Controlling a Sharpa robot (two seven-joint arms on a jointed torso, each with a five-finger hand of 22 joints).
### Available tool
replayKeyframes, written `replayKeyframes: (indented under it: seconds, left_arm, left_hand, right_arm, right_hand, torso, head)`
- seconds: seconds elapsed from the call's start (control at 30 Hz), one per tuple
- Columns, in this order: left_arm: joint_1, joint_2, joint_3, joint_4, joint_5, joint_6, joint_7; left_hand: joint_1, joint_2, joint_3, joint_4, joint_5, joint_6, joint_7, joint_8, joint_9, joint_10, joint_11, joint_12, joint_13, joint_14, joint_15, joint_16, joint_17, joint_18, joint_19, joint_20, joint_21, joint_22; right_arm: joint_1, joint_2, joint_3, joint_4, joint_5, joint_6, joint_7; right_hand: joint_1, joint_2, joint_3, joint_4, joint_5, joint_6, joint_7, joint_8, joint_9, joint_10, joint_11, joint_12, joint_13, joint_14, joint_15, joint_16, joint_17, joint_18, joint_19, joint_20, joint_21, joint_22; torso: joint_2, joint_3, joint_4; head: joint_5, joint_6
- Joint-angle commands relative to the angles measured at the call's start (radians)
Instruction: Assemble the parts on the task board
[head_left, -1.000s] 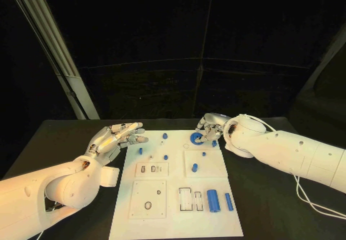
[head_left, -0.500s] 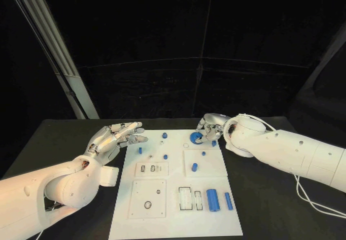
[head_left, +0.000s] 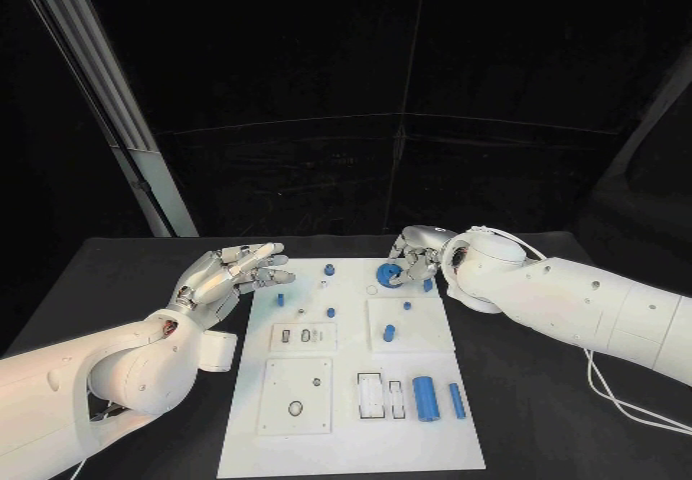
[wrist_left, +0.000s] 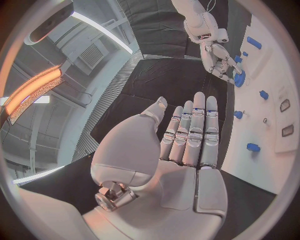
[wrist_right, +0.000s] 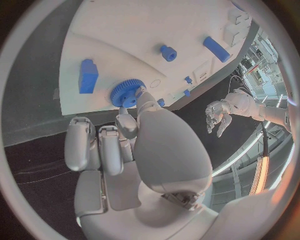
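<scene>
Start with the black table (head_left: 130, 280), which fills the lower half of the head view, with the white task board (head_left: 353, 440) lying down its middle from just below centre to the bottom edge. Your right arm (head_left: 577, 300) reaches in from the right edge of the frame, your left arm (head_left: 101, 370) from the lower left.

Your left hand (head_left: 231, 275) hovers at the board's upper left corner with its fingers straight and side by side, holding nothing. Your right hand (head_left: 415, 255) is at the board's upper right corner, fingers curled down onto the blue gear (head_left: 389, 273); the right wrist view shows fingertips (wrist_right: 139, 95) touching the gear's toothed rim, and the gear looks pinched, tilted up off the board.

The other parts lie on the board: a large blue cylinder (head_left: 426, 398) and a thin blue rod (head_left: 457, 402) at the lower right, a blue block (head_left: 389, 335) right of centre, and small blue pegs (head_left: 330, 313) scattered across the upper part.

You appear to be at the gear step. Next you'll likely need to hold the pinch firmly, carry the gear over its seat, level it, and lower it straight so it doesn't jam.
</scene>
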Motion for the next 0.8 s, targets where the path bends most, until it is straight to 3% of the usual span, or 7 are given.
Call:
replayKeyframes:
  seconds: [0.03,0.17,0.47,0.67,0.8]
  left_arm:
    - [0.001,0.000,0.001,0.001,-0.001,0.016,0.002]
    - [0.001,-0.001,0.001,0.001,-0.001,0.017,0.002]
    - [0.001,-0.001,0.001,0.000,-0.001,0.018,-0.001]
    - [0.001,0.000,0.001,0.000,-0.001,0.020,-0.002]
    - [0.001,0.001,0.001,0.000,-0.001,0.021,-0.004]
  left_hand:
    - [-0.003,0.004,0.000,-0.008,0.002,0.004,0.003,-0.004,-0.001,0.004,0.003,-0.006,-0.001,0.008,0.001,-0.007,0.001,0.014,0.009,0.001,-0.005,-0.001]
    - [-0.003,0.004,0.000,-0.008,0.002,0.004,0.003,-0.004,-0.001,0.004,0.003,-0.006,-0.001,0.008,0.001,-0.007,0.001,0.014,0.009,0.001,-0.005,-0.001]
    - [-0.003,0.004,0.000,-0.008,0.002,0.004,0.003,-0.004,-0.001,0.004,0.003,-0.006,-0.001,0.008,0.001,-0.007,0.001,0.014,0.009,0.001,-0.005,-0.001]
    - [-0.006,0.005,0.000,-0.007,0.002,0.005,0.003,-0.005,-0.001,0.005,0.003,-0.007,-0.001,0.009,0.001,-0.009,0.002,0.014,0.009,0.001,-0.006,-0.002]
    - [-0.006,0.005,0.000,-0.007,0.002,0.005,0.003,-0.005,-0.001,0.005,0.003,-0.007,-0.001,0.009,0.002,-0.009,0.002,0.014,0.009,0.001,-0.006,-0.002]
  right_arm:
    - [-0.001,0.001,-0.001,0.001,-0.075,-0.025,0.003]
    - [-0.002,0.001,-0.001,0.006,-0.110,-0.065,0.014]
    - [-0.008,-0.001,-0.001,0.059,-0.129,-0.165,0.052]
    - [-0.009,0.007,0.000,0.101,-0.130,-0.180,0.050]
    - [-0.009,0.029,0.000,0.112,-0.132,-0.177,0.047]
  right_hand:
    - [0.021,0.007,0.019,-0.013,-0.029,0.022,-0.004,0.011,0.004,0.014,-0.002,0.017,0.018,0.067,-0.008,0.004,0.086,-0.017,0.011,-0.002,0.007,0.008]
    - [0.013,0.014,0.037,-0.014,-0.035,0.049,-0.011,0.020,0.005,0.029,-0.008,0.040,0.043,0.068,-0.012,0.007,0.091,-0.019,0.018,-0.005,0.012,0.019]
    - [-0.008,0.030,0.083,-0.012,0.037,0.098,-0.029,0.031,0.007,0.069,-0.023,0.101,0.110,0.072,-0.025,0.014,0.109,-0.030,0.051,-0.017,0.032,0.069]
    - [-0.029,0.028,0.096,-0.005,0.049,0.101,-0.030,0.022,0.005,0.070,-0.023,0.101,0.113,0.072,-0.027,0.014,0.109,-0.030,0.054,-0.019,0.034,0.073]
    - [-0.068,0.013,0.097,0.014,0.087,0.101,-0.029,0.013,0.002,0.070,-0.022,0.100,0.115,0.072,-0.026,0.014,0.110,-0.031,0.056,-0.019,0.036,0.076]
  torso:
    - [0.000,-0.0006,0.0003]
    - [0.000,-0.0004,-0.0001]
    - [0.000,-0.0003,0.0019]
    - [0.000,-0.0009,0.0012]
    - [0.001,-0.0006,0.0003]
  head:
    - [-0.001,-0.001]
    - [0.000,-0.001]
    - [0.003,0.001]
    - [0.006,0.002]
    - [0.014,0.002]
